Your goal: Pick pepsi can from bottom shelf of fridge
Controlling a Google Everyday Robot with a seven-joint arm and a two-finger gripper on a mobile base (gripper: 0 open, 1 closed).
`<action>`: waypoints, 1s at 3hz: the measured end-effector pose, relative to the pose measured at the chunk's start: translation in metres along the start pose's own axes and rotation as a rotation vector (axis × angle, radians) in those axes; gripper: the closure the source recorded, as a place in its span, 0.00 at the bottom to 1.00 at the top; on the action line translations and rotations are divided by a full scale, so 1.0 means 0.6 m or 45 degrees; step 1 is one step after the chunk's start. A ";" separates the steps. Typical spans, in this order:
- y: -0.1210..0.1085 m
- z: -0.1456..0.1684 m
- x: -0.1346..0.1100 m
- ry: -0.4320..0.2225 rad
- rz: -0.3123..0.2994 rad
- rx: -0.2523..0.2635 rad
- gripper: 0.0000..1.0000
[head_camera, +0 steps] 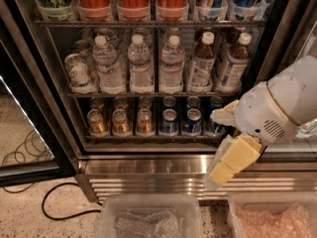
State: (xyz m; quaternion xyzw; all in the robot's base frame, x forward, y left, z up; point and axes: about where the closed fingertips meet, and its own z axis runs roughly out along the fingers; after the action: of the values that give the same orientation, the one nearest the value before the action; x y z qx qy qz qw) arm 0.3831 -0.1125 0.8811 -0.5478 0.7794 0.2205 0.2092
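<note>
As I read the camera view, the entries run thus. Fridge (143, 168): dark interior, ribbed steel base. Bottom shelf (124, 138): gold-brown cans (121, 123) at left, blue cans at right. Pepsi can (191, 122): upright, front row, right half of that shelf. End effector (218, 175): outside the fridge, in front of the steel base, below and right of the pepsi can and apart from it. It is wide open.
</note>
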 end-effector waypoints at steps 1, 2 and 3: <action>0.000 0.000 0.000 0.002 0.000 0.001 0.00; 0.008 0.051 -0.006 -0.019 0.050 -0.035 0.00; 0.036 0.136 -0.008 -0.019 0.178 -0.057 0.00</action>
State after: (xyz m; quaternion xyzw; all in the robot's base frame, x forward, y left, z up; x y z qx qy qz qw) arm 0.3711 -0.0554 0.8200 -0.4948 0.8092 0.2560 0.1867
